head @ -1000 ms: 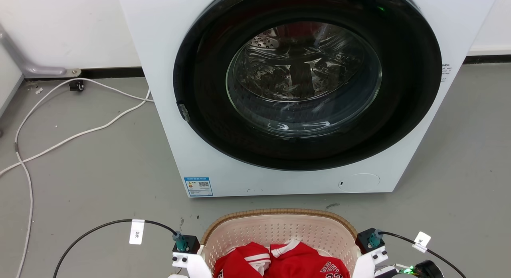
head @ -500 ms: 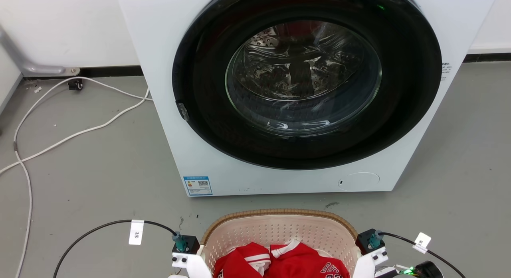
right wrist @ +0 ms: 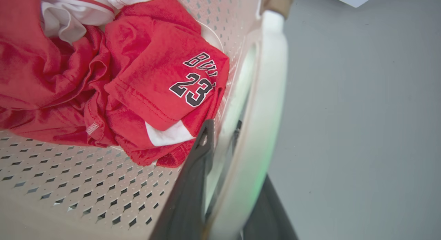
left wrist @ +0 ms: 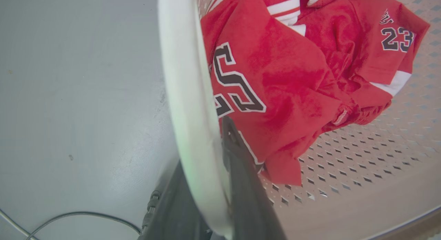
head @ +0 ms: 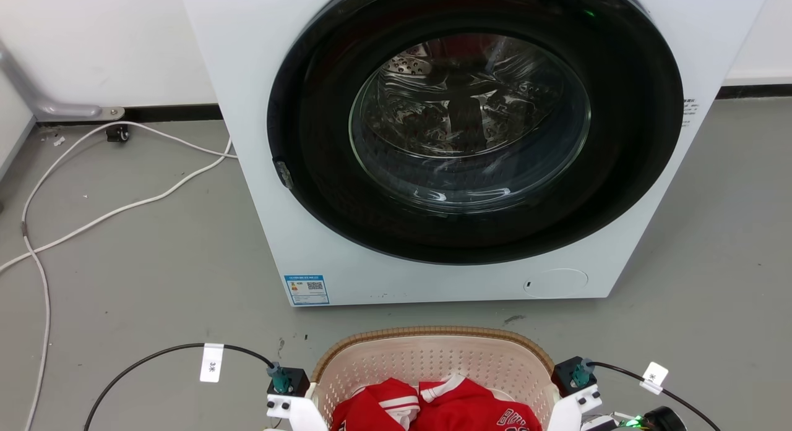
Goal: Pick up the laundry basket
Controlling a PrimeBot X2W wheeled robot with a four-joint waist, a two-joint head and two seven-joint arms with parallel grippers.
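Sitting between the two grippers, the basket (head: 433,360) is perforated plastic, stiff enough to carry by its sides and probably light, with only a red jersey (left wrist: 282,78) crumpled inside. Its smooth white handles look slippery, so a level lift from both sides seems wise. The left gripper (left wrist: 203,147) pinches the left handle (left wrist: 186,78), one finger inside the wall and one outside; the right gripper (right wrist: 237,154) clamps the right handle (right wrist: 270,78) likewise. Whether the base is off the floor (head: 154,264) I cannot tell. Beyond the fingertips stands the washer (head: 470,122).
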